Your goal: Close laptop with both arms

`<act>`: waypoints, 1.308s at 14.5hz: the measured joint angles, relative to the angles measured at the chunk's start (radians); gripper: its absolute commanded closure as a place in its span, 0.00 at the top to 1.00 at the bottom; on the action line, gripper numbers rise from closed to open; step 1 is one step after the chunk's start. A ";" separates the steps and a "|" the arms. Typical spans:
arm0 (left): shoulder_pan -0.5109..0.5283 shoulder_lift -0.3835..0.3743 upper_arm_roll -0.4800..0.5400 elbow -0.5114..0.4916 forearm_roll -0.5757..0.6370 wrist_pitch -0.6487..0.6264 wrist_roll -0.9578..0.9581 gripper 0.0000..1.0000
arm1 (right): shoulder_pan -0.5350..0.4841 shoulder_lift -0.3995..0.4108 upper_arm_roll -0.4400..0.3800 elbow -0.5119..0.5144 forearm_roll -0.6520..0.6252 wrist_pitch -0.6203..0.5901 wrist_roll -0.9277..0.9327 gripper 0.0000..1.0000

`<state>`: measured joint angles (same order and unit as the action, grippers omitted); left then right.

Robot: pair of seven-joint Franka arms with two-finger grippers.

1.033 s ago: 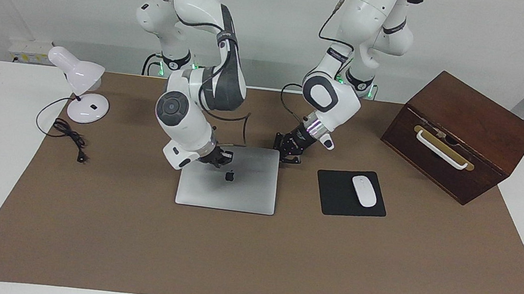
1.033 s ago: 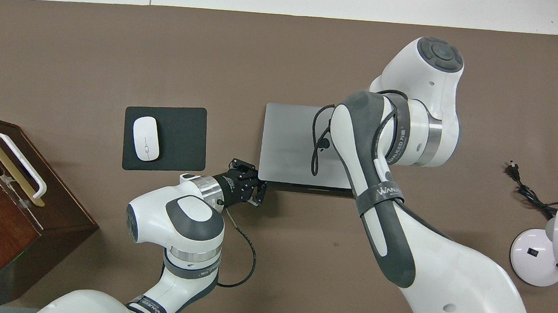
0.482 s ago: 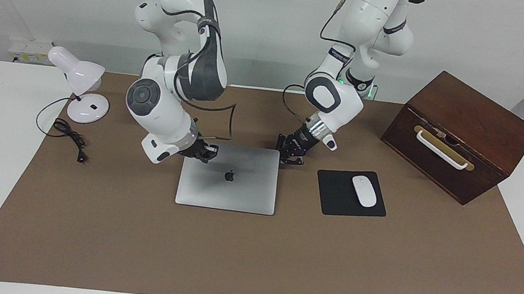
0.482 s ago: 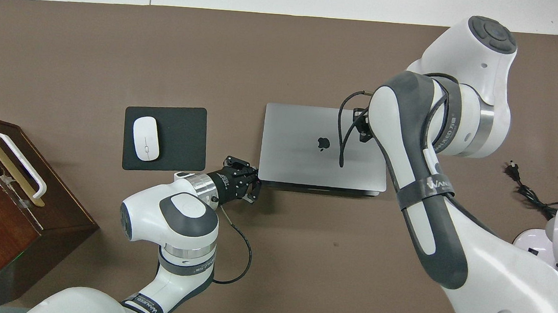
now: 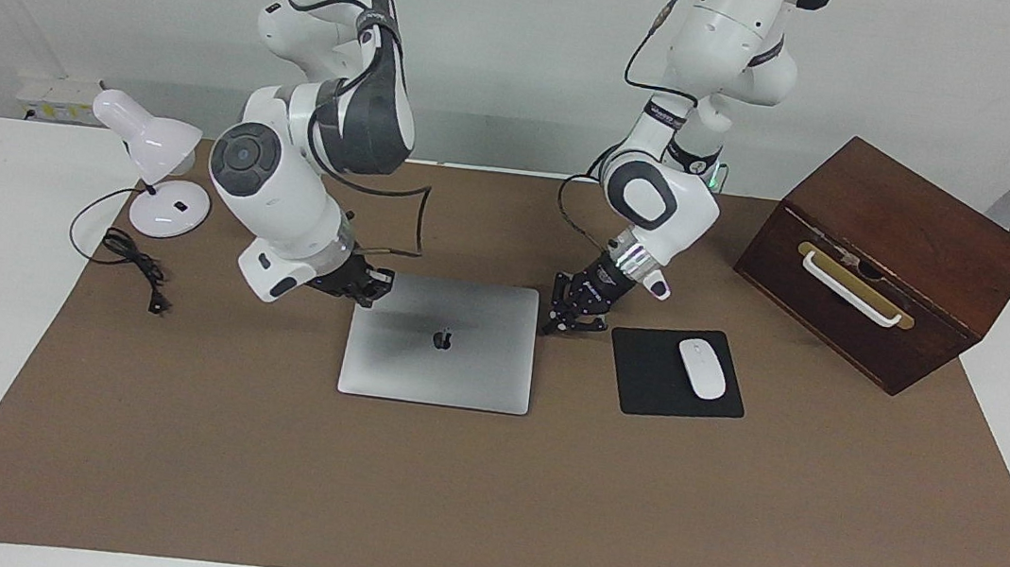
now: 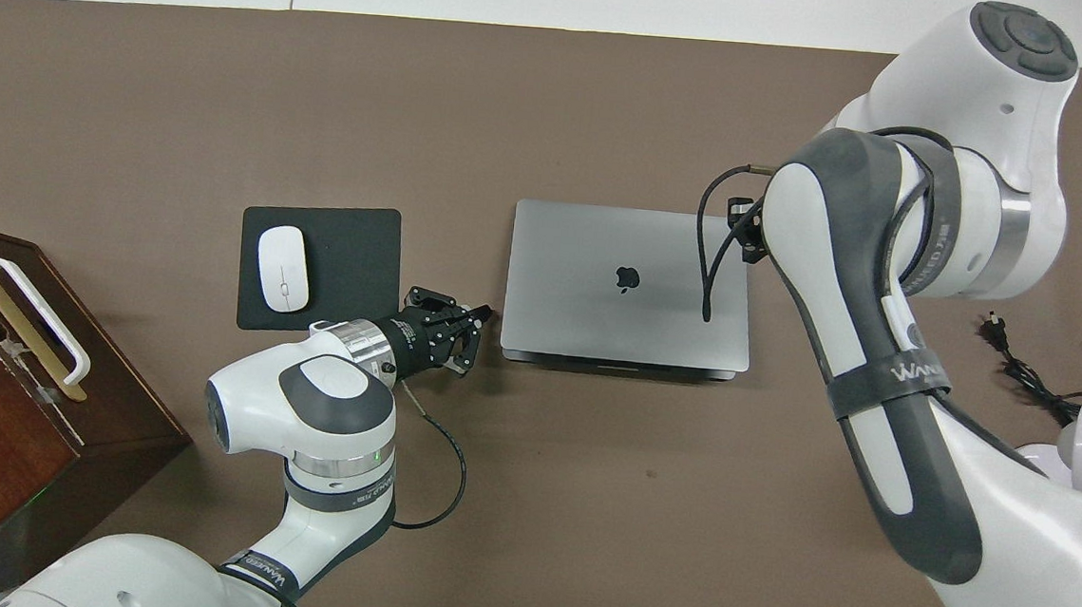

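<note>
The thin silver-grey metal laptop lies fully shut on the bench, so nothing seems left. Left pincer and right pincer flank it, fingertips together, holding nothing.

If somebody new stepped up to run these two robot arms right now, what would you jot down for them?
Left pincer: shut, empty, just off the laptop's corner nearest the mouse pad.
Right pincer: shut, empty, at the laptop's corner toward the desk lamp.
Laptop: mid-table, lid flat down, logo up.
Done: the laptop looks fully closed.
Left: probably only drawing both arms away; check that the lid sits flush.
</note>
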<state>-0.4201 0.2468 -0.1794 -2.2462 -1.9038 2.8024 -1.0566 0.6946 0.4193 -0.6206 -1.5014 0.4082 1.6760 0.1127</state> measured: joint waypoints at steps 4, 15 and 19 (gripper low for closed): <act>0.034 0.000 0.001 0.020 0.003 -0.010 0.003 0.00 | -0.076 -0.043 0.053 0.019 -0.092 -0.001 0.000 0.00; 0.189 0.003 0.003 0.135 0.222 -0.015 0.008 0.00 | -0.371 -0.163 0.335 0.042 -0.369 -0.002 -0.046 0.00; 0.207 0.026 0.003 0.203 0.420 -0.015 0.011 0.00 | -0.511 -0.229 0.427 0.040 -0.430 -0.004 -0.124 0.37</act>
<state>-0.2131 0.2724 -0.1760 -2.0429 -1.4837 2.7875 -1.0455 0.1835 0.1902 -0.1936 -1.4610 -0.0213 1.6723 -0.0112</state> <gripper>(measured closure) 0.991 0.991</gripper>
